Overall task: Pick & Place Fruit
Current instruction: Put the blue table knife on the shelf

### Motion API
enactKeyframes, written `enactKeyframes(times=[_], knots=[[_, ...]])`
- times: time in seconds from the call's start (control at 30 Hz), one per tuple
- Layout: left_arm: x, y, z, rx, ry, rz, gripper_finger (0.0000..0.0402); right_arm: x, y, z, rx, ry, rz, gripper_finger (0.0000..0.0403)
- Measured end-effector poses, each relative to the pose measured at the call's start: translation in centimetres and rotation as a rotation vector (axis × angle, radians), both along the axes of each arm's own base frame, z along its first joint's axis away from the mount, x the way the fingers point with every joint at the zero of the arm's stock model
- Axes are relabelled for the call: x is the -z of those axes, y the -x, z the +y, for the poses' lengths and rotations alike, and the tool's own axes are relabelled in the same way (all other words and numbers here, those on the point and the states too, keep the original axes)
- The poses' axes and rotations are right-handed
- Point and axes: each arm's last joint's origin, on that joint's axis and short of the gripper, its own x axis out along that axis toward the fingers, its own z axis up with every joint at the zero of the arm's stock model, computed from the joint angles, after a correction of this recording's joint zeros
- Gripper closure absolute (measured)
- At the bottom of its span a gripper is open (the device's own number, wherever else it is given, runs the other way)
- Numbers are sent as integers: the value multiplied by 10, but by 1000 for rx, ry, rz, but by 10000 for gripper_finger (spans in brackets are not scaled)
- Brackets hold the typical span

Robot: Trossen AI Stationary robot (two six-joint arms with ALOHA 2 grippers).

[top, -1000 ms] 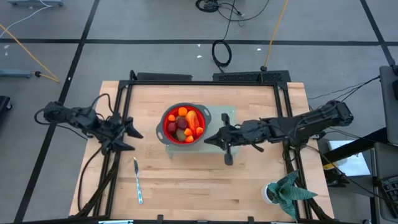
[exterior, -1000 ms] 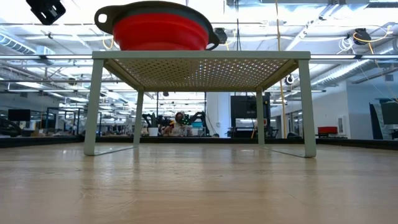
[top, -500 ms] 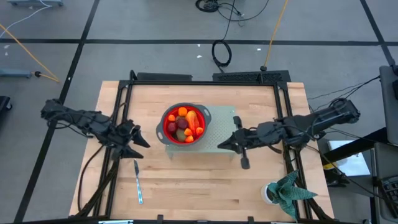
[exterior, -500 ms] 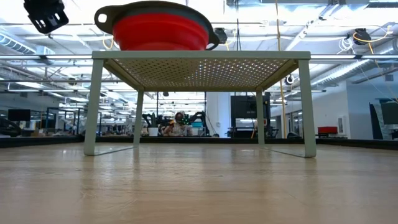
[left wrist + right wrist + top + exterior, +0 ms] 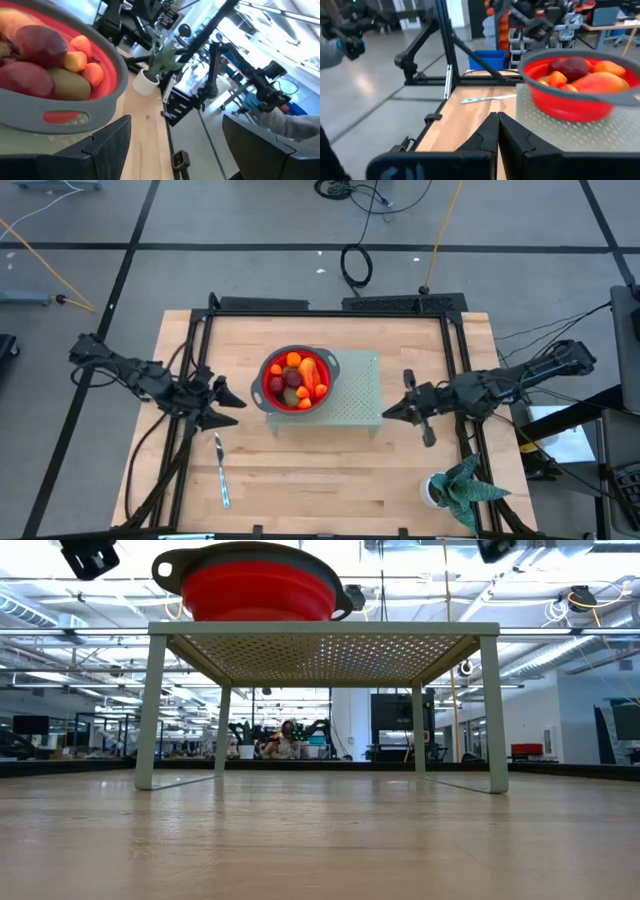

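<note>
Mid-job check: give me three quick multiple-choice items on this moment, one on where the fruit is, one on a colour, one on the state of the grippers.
1. Where is the fruit?
A. In the bowl on the perforated stand
B. Loose on the table
C. In the plant pot

2. What colour is the bowl's inside?
A. Blue
B. Red
C. White

3. How are the grippers?
A. Both open
B. Both shut
C. Left gripper open, right gripper shut

Answers: 1 A, the high view shows all pieces heaped in the bowl. 2 B, red wall under a grey rim. 3 C, the left fingers stand apart, the right ones meet.
</note>
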Motion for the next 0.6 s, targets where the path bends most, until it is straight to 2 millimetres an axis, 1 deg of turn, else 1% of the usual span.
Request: enactKeyframes(times=[0.17,0.27,0.43,0.6], knots=[[2,-11,-8,-40,30,45,94,18,30,-11,0,-32,-61,403],[-2,-20,-15,-58,36,78,94,25,45,-16,0,-36,-104,403],[-18,-35,-26,-79,36,116,94,32,68,-24,0,-49,-184,403],[-30,-47,-38,-109,65,210,94,41,85,-30,-1,-40,-200,403]])
